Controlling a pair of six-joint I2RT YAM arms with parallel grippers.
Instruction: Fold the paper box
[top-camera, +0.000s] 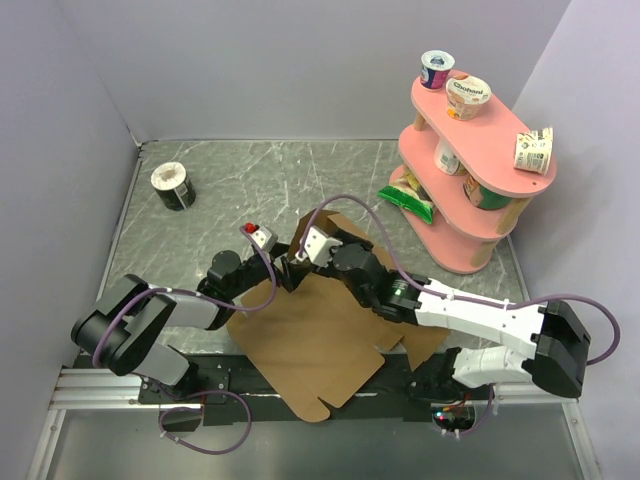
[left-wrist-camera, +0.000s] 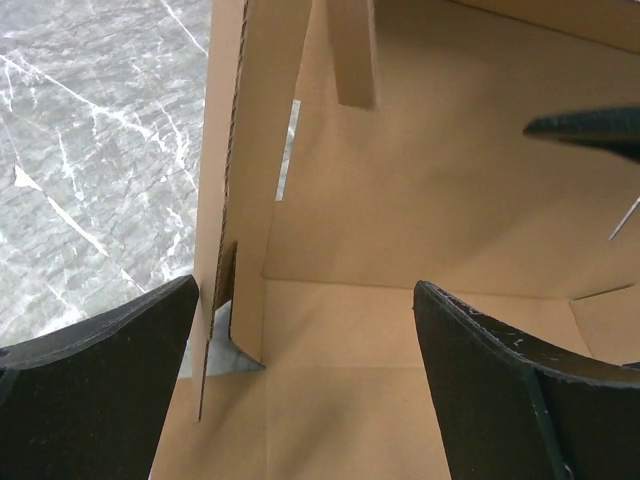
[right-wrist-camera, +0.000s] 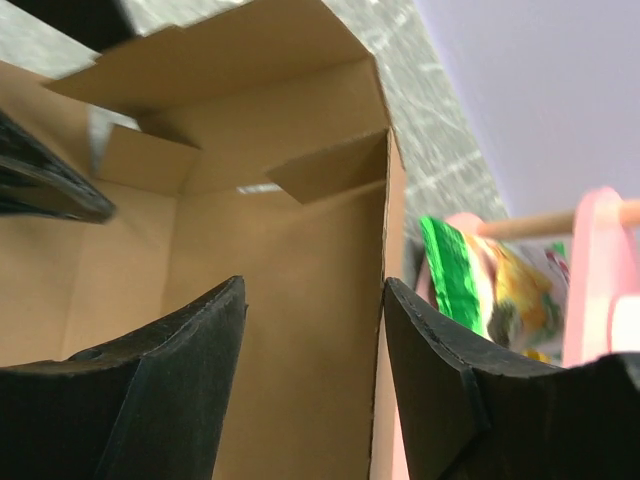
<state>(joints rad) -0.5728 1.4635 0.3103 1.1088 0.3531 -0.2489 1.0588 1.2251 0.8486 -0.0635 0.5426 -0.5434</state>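
progress: paper box (top-camera: 300, 330) half up; side walls (left-wrist-camera: 240, 150) raised; big panel (top-camera: 320, 385) flat on counter (top-camera: 250, 180) | left hand (left-wrist-camera: 305, 288) apart astride wall; right hand (right-wrist-camera: 315, 285) apart beside wall

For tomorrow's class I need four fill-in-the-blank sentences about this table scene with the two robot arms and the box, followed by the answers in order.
1. The paper box is made of brown ____.
2. The shelf standing to its right is coloured ____.
3. That shelf has ____ tiers.
4. The jaws of the left gripper are not shut but ____.

Missing words: cardboard; pink; three; open.
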